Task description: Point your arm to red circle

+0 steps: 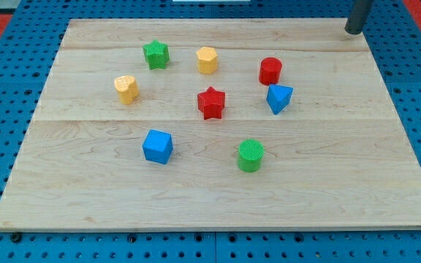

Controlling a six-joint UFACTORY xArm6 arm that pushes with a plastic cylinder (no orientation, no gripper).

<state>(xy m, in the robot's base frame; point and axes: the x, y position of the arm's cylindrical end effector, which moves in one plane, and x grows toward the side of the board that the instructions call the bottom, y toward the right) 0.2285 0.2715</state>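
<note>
The red circle block (270,71) stands on the wooden board (218,197) in the upper right part. My tip (353,31) is at the view's top right, at the board's far edge, well apart from the red circle, up and to its right. A blue block (279,98) sits just below the red circle. A red star (211,102) lies at the middle, to the red circle's lower left.
A green star (156,54) and a yellow block (207,60) lie at the upper left. Another yellow block (126,88) is at the left. A blue cube (157,146) and a green cylinder (251,155) lie lower down.
</note>
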